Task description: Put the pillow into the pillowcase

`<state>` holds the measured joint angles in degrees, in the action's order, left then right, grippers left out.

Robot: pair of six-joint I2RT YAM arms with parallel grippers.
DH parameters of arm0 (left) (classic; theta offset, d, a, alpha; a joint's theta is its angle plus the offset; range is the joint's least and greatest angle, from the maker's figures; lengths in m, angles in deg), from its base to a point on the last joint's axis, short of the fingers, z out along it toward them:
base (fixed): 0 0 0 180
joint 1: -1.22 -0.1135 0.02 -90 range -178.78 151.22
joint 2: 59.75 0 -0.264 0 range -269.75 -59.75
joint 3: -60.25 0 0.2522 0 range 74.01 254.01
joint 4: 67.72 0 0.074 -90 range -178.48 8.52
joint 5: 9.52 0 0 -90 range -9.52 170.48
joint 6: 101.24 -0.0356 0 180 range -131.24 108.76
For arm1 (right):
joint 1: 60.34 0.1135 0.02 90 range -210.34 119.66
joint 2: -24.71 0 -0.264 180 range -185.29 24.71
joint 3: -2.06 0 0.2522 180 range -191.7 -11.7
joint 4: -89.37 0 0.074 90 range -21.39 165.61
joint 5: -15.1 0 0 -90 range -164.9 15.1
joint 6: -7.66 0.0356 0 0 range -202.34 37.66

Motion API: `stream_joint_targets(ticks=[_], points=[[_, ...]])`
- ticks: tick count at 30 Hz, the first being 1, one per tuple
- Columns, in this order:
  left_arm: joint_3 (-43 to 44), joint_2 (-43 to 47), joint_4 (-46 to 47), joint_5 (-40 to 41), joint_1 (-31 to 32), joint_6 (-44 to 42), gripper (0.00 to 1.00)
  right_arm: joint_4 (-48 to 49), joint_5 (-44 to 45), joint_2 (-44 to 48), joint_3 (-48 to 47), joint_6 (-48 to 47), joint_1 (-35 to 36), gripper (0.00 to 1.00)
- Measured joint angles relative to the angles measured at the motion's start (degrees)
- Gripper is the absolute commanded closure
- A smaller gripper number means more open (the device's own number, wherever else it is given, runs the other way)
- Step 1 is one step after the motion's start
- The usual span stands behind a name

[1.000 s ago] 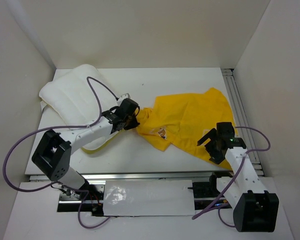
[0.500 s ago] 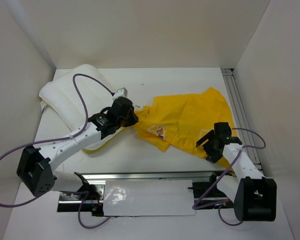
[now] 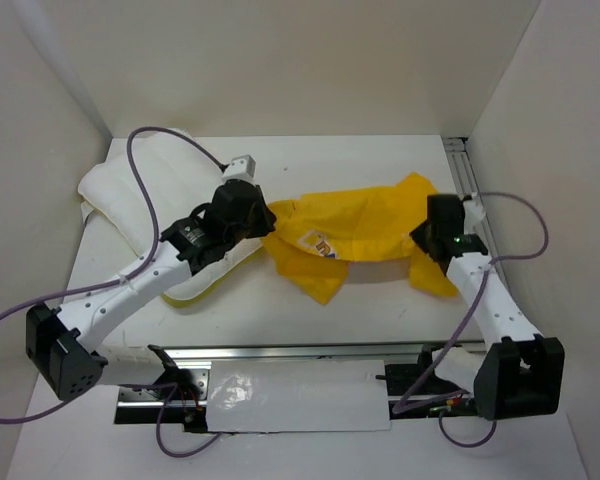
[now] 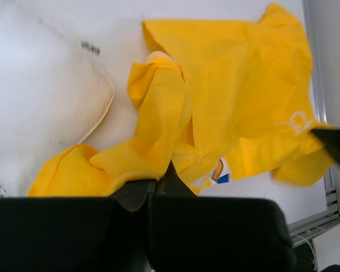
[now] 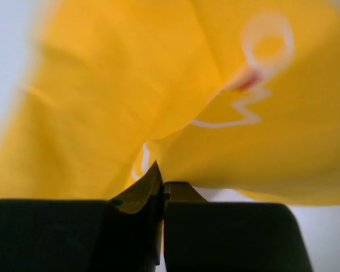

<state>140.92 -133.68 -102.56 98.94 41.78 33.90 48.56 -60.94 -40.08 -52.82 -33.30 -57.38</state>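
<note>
Pillowcase (image 3: pixel 370 215) bright yellow, bunched; pillow (image 3: pixel 105 190) white, puffy

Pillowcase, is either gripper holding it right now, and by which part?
Both hold the pillowcase: the left gripper pinches a bunched fold at its end beside the pillow, the right gripper pinches its opposite, right-hand edge.

A lab test cell: white panel walls (image 3: pixel 280 60) enclose a white table (image 3: pixel 310 160).
</note>
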Motion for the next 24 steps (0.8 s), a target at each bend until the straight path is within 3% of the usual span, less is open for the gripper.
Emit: stream_joint_targets(ticks=[7,13,18,24], points=[[10.1,4.9,-1.4,3.9,0.4,-5.5,1.00,-1.1,12.8,4.1,-35.8,-10.2,1.7,1.00],[16.0,13.5,1.6,3.7,1.6,-10.9,1.00,-6.0,11.5,2.4,-60.2,-19.9,2.8,1.00],[18.9,19.2,4.4,-0.2,2.0,-16.2,1.00,-7.5,5.6,0.5,-70.4,-25.7,3.4,1.00],[24.3,19.6,4.2,-3.5,2.0,-19.7,1.00,-8.1,2.7,-0.2,-76.6,-30.8,3.9,1.00]])
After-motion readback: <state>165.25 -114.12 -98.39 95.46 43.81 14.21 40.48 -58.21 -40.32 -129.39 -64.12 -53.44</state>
